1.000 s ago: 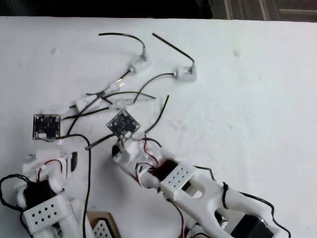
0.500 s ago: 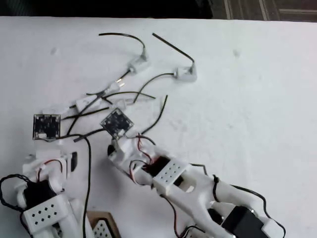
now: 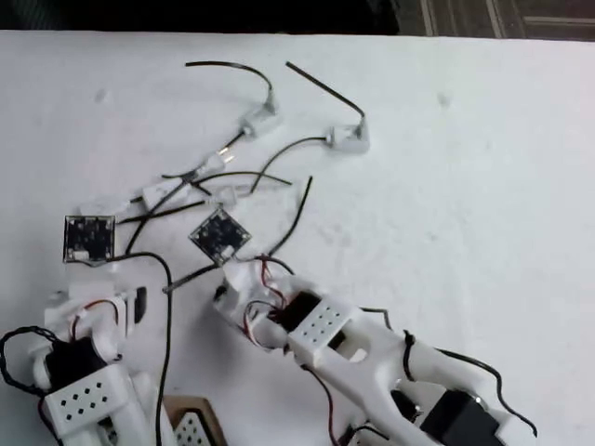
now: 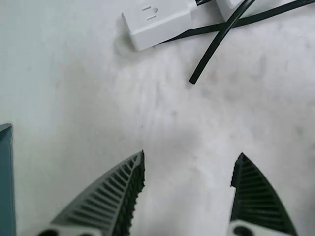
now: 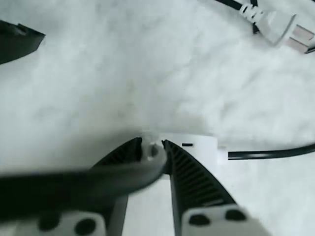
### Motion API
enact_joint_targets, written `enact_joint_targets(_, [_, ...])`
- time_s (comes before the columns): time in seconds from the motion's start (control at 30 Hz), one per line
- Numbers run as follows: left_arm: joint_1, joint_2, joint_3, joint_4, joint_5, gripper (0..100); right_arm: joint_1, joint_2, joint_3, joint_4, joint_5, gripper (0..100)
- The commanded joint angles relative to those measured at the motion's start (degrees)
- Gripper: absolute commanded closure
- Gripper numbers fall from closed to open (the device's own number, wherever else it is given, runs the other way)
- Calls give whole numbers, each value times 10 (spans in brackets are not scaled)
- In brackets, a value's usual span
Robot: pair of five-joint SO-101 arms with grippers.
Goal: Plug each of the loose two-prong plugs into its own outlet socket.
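Plug in right jaws, left jaws apart over table [image 4: 74,103]

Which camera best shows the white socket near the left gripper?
Left wrist view: the socket faces it, slots plain. In the high view the socket is a faint white block, slots unreadable; the right wrist view looks elsewhere.

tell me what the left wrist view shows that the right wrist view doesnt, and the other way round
Left wrist view: the left gripper is open over bare table, with a white outlet socket and a loose black cord end beyond it.
Right wrist view: the right gripper is shut on what looks like a held plug with a dark cord, above a white block. A free plug lies farther off.
Both: the white table and black cords.
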State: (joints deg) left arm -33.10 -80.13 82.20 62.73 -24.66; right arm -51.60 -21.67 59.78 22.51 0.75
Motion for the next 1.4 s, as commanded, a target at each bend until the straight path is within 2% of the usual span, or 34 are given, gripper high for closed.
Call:
enact_joint_targets(0.0, [-2, -7, -3, -11, 3, 714, 3, -31, -7, 4, -4, 981])
enact_joint_targets(0.3, [-2, -7, -2, -11, 3, 714, 1, 72, -52, 4, 0, 981])
enact_joint_targets(0.5, [-2, -7, -1, -11, 3, 714, 4, 70, -50, 58, 43, 981])
enact_joint_targets(0.87, [-1, -7, 0, -11, 3, 714, 15, 69, -54, 89, 46, 977])
enact_joint_targets(1.03, [0, -7, -2, -11, 3, 710, 13, 67, -55, 93, 45, 867])
enact_joint_targets(1.17, [0, -7, -2, -11, 3, 710, 13, 36, -55, 97, 47, 846])
enact_joint_targets(1.37, [0, -7, 1, -17, 3, 710, 15, -73, -69, 192, 50, 841])
